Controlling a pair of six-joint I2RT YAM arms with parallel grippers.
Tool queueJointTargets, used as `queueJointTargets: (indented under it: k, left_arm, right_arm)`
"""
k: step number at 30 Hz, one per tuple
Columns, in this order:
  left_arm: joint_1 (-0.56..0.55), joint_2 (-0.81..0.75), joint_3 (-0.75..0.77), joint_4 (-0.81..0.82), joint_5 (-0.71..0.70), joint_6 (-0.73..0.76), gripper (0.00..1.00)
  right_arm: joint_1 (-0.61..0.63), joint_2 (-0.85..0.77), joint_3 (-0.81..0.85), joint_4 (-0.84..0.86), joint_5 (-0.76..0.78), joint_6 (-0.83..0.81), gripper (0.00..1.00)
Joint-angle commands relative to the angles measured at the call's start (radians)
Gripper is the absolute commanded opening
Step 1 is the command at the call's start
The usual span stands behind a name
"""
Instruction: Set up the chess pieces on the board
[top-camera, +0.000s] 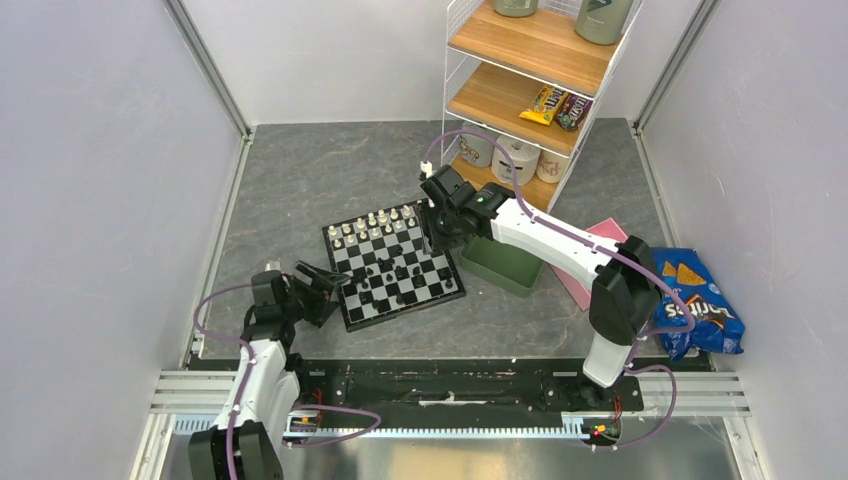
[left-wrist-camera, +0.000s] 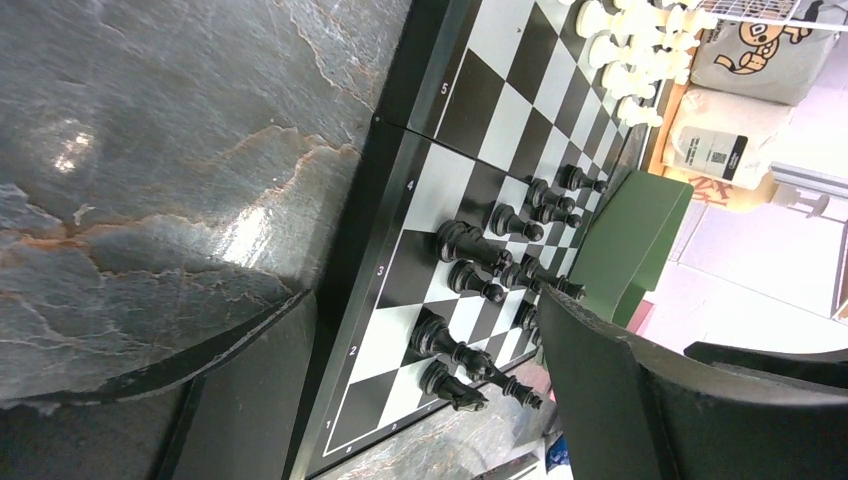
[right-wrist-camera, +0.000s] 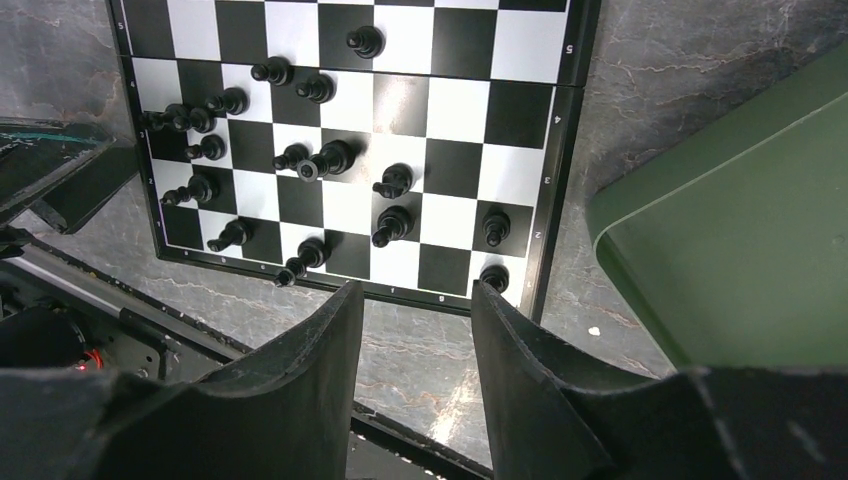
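Observation:
The board (top-camera: 372, 305) lies slightly turned in the middle of the table. Cream-white chess pieces (top-camera: 375, 225) fill its two far rows. Black chess pieces (top-camera: 398, 272) stand scattered over the near half. My left gripper (top-camera: 335, 278) is open at the board's near-left corner, its fingers (left-wrist-camera: 620, 380) spread wide just short of the nearest black pieces (left-wrist-camera: 455, 350). High over the board's far-right edge, my right gripper (top-camera: 440, 225) is open, with only table showing between its fingertips (right-wrist-camera: 500, 340).
A green tray (top-camera: 510, 262) sits just right of the board, and a pink tray (top-camera: 590, 265) lies behind my right arm. At the far right are a wire-and-wood shelf rack (top-camera: 530, 70) with snacks and mugs, and a blue chip bag (top-camera: 695, 305).

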Motion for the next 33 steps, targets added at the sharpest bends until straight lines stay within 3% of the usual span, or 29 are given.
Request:
queueJointTargets:
  k: [1,14,22,27,33]
  left_arm:
    - [-0.018,0.000,0.048,-0.061,0.030,0.041,0.89]
    - [-0.018,0.058,0.522,-0.549,-0.121,0.233,0.91]
    - [-0.019,0.153,0.901,-0.855,-0.281,0.513,0.92]
    - [-0.018,0.184,0.911,-0.894,-0.330,0.637,0.93]
    - [-0.018,0.160,0.877,-0.898,-0.336,0.649,0.92]
  right_arm:
    - [-0.002,0.003,0.022,0.018,-0.023,0.016,0.52]
    - [0.013,0.080,0.060,0.006,-0.094,0.009,0.53]
    - [0.058,0.113,0.067,-0.004,-0.074,0.005,0.53]
    - [0.059,0.156,0.098,-0.010,-0.062,0.001,0.53]
    - [0.064,0.212,0.151,-0.030,-0.055,-0.013,0.56]
